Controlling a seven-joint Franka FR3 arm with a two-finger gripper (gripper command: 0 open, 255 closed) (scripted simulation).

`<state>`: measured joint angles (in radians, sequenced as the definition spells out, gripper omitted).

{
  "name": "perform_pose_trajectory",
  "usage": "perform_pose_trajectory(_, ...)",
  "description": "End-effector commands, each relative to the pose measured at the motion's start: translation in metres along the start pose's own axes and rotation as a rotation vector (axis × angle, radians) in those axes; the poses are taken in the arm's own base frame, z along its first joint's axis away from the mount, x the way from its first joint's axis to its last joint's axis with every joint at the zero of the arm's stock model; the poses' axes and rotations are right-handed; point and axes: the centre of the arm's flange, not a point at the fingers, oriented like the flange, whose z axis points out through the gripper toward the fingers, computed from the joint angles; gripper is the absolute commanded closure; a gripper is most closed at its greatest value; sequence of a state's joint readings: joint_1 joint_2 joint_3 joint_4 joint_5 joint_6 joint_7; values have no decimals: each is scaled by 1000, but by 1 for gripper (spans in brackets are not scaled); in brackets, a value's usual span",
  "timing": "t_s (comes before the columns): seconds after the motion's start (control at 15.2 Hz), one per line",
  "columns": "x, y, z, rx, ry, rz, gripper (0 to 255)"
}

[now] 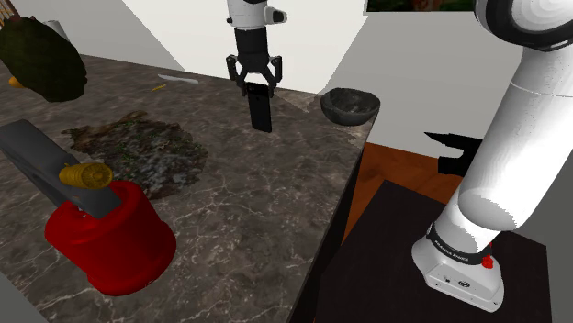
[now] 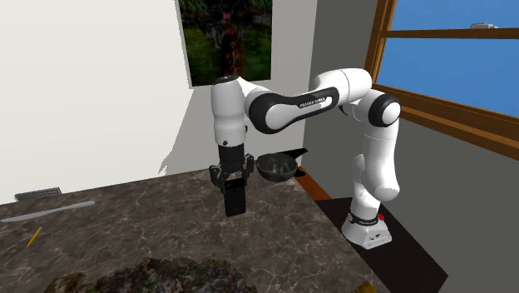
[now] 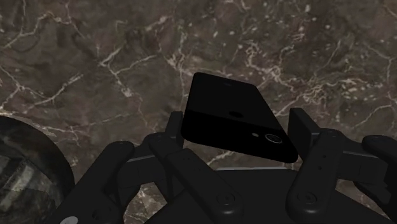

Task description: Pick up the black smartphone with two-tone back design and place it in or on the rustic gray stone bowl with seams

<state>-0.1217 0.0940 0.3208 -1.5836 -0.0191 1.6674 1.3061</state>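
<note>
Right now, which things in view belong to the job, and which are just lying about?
Job: phone, clasped in the gripper above the counter; bowl by the counter's edge.
Lying about: red pot, yellow cob, white strip, yellow stick, dark green lump.

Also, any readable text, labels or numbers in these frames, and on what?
"FRANKA EMIKA": white lettering on the dark section of the arm, second exterior view.
Small print on the dark band at the arm's foot, shoulder view: too small to read.
Phone: no text visible on its back.
</note>
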Motion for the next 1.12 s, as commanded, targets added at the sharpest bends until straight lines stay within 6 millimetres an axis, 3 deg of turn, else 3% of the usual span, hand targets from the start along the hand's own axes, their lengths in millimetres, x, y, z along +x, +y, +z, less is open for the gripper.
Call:
perform_pose_trajectory(0.0,0,0,0,0,0,0,255)
perform_pose_trajectory(0.33,0,0,0,0,0,0,255)
perform_pose_trajectory(1.06,-1,0,-58,0,0,0,255)
